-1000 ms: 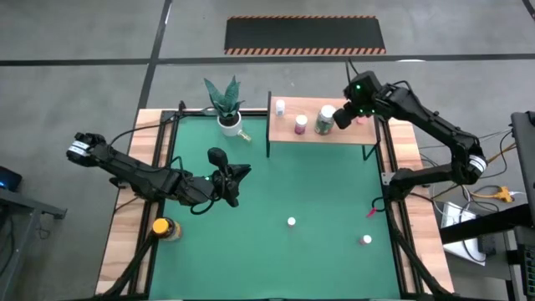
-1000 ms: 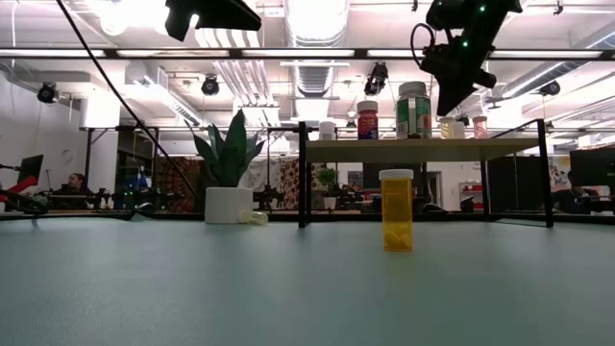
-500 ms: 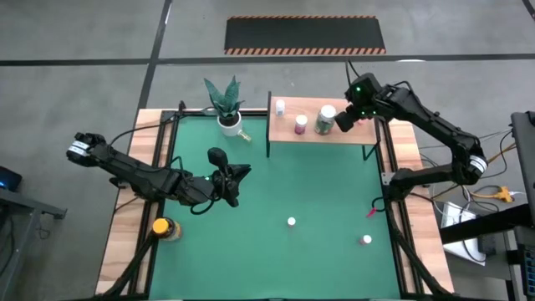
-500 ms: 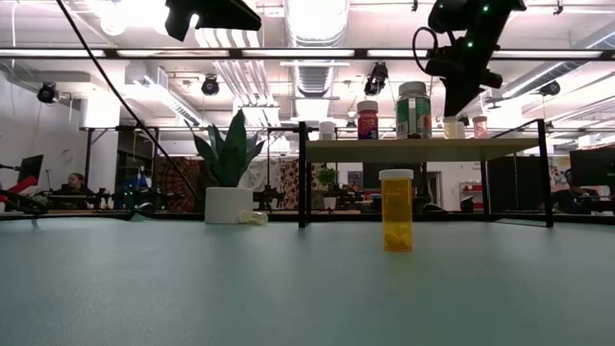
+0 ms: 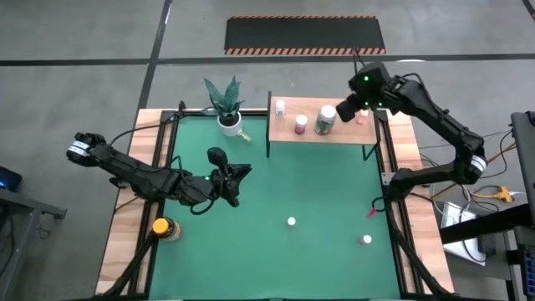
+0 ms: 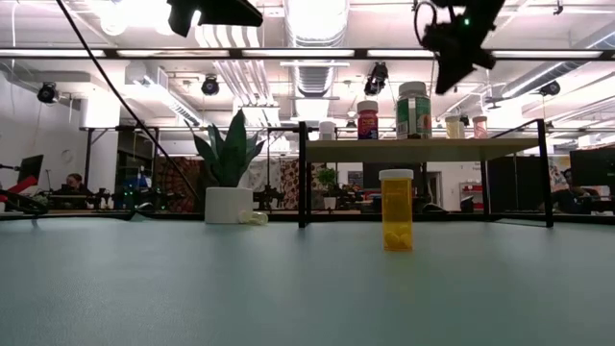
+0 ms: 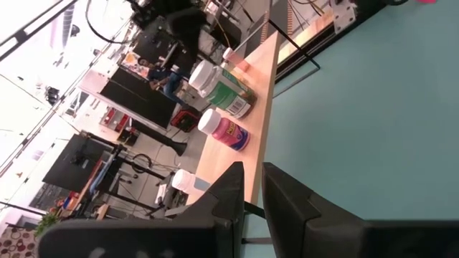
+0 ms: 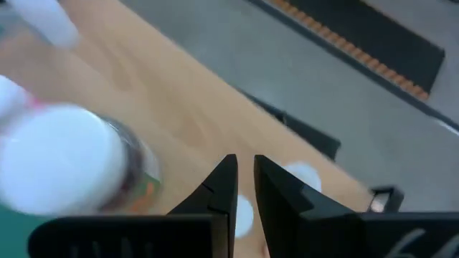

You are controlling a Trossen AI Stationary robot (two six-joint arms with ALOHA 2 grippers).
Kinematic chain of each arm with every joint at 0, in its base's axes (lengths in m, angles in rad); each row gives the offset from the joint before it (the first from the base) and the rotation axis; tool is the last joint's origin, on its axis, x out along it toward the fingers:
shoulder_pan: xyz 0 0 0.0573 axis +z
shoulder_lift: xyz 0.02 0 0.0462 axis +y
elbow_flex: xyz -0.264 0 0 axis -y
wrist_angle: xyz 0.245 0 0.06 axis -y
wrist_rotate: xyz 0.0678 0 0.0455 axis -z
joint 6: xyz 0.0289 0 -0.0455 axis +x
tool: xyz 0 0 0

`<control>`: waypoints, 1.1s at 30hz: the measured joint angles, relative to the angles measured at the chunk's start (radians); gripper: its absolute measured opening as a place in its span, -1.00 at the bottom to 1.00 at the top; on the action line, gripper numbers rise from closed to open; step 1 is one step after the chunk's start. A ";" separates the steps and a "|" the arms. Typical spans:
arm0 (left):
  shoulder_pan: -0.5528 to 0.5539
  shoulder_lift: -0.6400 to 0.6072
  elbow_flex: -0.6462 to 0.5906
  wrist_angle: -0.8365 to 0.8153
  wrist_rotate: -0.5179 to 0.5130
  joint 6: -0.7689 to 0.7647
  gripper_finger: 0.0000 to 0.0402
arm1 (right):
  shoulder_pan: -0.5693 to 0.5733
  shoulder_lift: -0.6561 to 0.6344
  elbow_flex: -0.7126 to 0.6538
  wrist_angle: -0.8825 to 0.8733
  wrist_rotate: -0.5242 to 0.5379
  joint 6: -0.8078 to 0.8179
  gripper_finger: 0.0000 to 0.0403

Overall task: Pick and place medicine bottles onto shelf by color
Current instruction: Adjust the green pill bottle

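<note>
Inspector: Right gripper (image 5: 347, 109)?
Aide: Risen off the shelf (image 5: 288, 136), upper right, fingers closed, empty; small bottles (image 6: 465, 126) left standing there.
Inspector: Left gripper (image 5: 233, 186)?
Aide: Mid-left, closed, idle. Amber bottle (image 6: 396, 210) awaits pickup.

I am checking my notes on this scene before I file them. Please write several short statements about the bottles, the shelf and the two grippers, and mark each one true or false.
1. The amber bottle with the yellow cap stands upright on the green mat. True.
2. The right gripper holds a bottle. False: its fingers are shut on nothing, above the shelf.
3. The shelf is bare. False: several bottles stand on it, among them a pink bottle.
4. The left gripper is over the mat, away from the shelf. True.
5. The potted plant stands on the shelf. False: it stands beside it.
</note>
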 joint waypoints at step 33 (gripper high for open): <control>0.000 0.000 0.000 0.000 0.000 0.016 -0.84 | 0.192 -0.015 -0.050 0.151 -0.172 0.107 -0.81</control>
